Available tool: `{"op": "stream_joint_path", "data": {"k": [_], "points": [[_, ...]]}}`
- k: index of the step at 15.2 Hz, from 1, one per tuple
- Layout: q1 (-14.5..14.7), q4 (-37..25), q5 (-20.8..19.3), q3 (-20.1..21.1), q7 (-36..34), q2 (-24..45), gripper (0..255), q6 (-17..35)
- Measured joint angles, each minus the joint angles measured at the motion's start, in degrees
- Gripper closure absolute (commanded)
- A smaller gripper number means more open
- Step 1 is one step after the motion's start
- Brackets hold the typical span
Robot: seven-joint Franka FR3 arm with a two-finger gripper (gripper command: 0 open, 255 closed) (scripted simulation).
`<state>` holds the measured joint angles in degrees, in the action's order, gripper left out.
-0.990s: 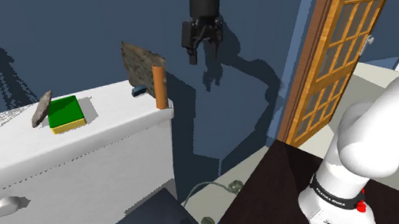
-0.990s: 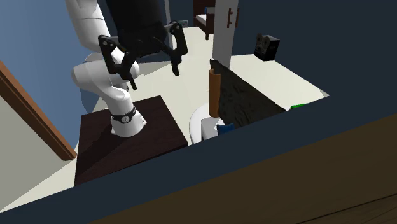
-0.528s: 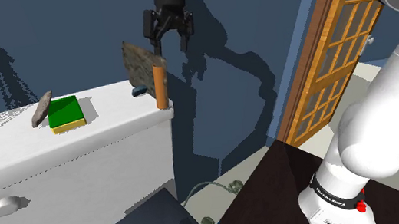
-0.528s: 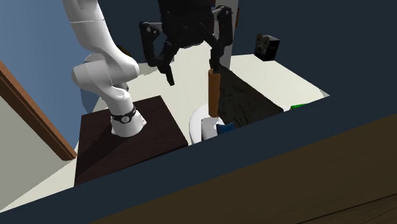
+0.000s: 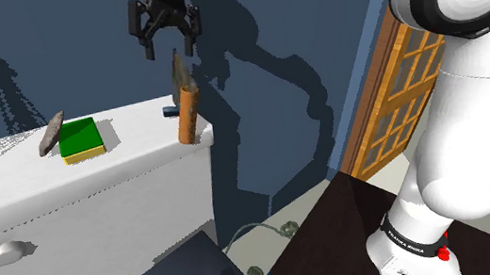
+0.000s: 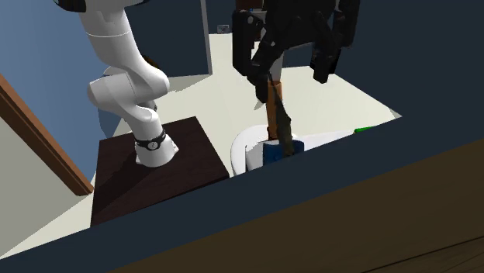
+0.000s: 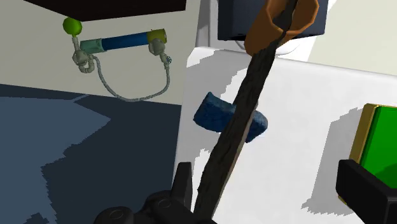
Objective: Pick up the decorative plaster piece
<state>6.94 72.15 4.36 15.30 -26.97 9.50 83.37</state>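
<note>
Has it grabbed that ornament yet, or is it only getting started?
It is about a third of the way along. Done: the tool hangs open just above the plaster piece. In hand: lining up. The wrist view shows the piece's thin edge inside the tool's gap, close to one side, not clasped. Left: lower, close on it and lift. The piece leans on the white counter, so the grip may need care.

Dimmish light, hard jagged-edged shadows across the blue wall
</note>
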Motion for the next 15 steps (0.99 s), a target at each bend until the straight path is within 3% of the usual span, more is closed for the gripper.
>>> {"op": "stream_joint_path", "data": {"k": [6, 7, 15], "points": [[-0.2, 6.2, 0.4, -0.1, 0.4, -1.4, 0, 4.9], [-0.2, 6.6, 0.4, -0.1, 0.5, -1.5, 255, 5.2], [-0.2, 7.1, 0.4, -0.1, 0.6, -1.7, 255, 5.5]]}}
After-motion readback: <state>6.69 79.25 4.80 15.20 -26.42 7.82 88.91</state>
